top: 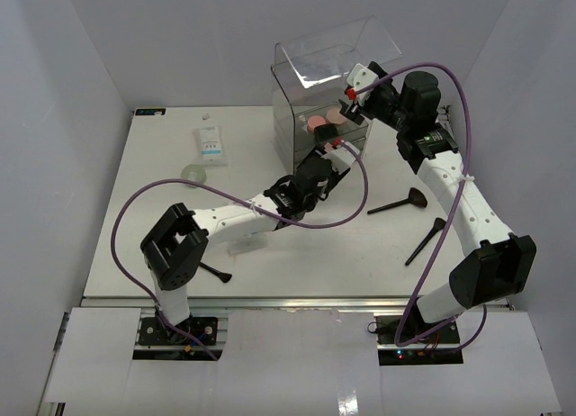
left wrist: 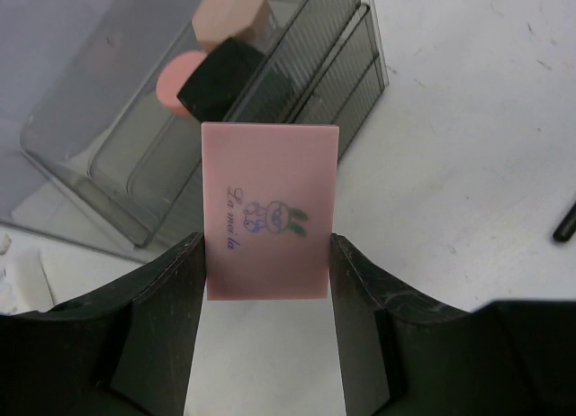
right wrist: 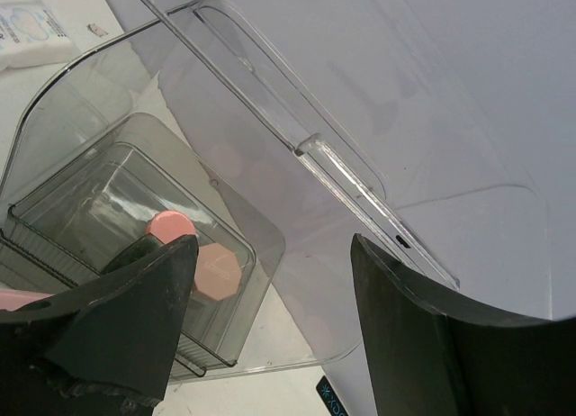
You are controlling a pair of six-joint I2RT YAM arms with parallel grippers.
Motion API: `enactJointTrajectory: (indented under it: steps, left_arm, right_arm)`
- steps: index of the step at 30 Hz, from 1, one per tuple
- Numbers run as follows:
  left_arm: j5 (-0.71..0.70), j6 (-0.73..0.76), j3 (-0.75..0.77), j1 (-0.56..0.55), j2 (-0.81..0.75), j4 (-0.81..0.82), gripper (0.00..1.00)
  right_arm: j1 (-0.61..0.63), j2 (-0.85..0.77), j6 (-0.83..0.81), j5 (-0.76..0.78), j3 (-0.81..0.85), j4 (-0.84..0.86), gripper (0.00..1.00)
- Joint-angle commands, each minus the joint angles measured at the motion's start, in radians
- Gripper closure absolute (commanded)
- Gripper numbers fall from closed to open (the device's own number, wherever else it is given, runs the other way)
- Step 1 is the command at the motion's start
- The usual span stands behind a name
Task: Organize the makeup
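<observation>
My left gripper is shut on a pink square pad with a small cartoon print, held upright just in front of the clear box. In the box's top tray lie a round pink compact, a beige faceted compact and a black faceted compact. My right gripper is open at the raised clear lid, its fingers on either side of the lid's edge. A white sachet lies at the back left. Thin black brushes lie at the right.
A pale green ring lies near the sachet. Another black brush lies by the left arm's base. The box's clear drawers face my left gripper. White walls enclose the table on three sides.
</observation>
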Motion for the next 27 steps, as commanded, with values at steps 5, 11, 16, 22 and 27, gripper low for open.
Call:
enactJointTrajectory:
  steps: [5, 11, 16, 22, 27]
  left_arm:
    - [-0.069, 0.193, 0.137, 0.007, 0.096, 0.124, 0.89]
    - [-0.085, 0.234, 0.152, 0.029, 0.116, 0.173, 0.89]
    - [-0.086, 0.272, 0.185, 0.048, 0.143, 0.195, 0.89]
    - [-0.086, 0.295, 0.224, 0.074, 0.179, 0.206, 0.89]
    - [-0.081, 0.3, 0.286, 0.1, 0.229, 0.196, 0.87]
  right_arm:
    - [-0.003, 0.002, 0.03, 0.027, 0.062, 0.046, 0.25]
    - [-0.005, 0.007, 0.037, 0.032, 0.075, 0.049, 0.24]
    - [-0.005, 0.011, 0.041, 0.034, 0.082, 0.051, 0.24]
    - [-0.006, 0.015, 0.048, 0.034, 0.082, 0.052, 0.24]
    - [-0.005, 0.016, 0.055, 0.033, 0.08, 0.051, 0.24]
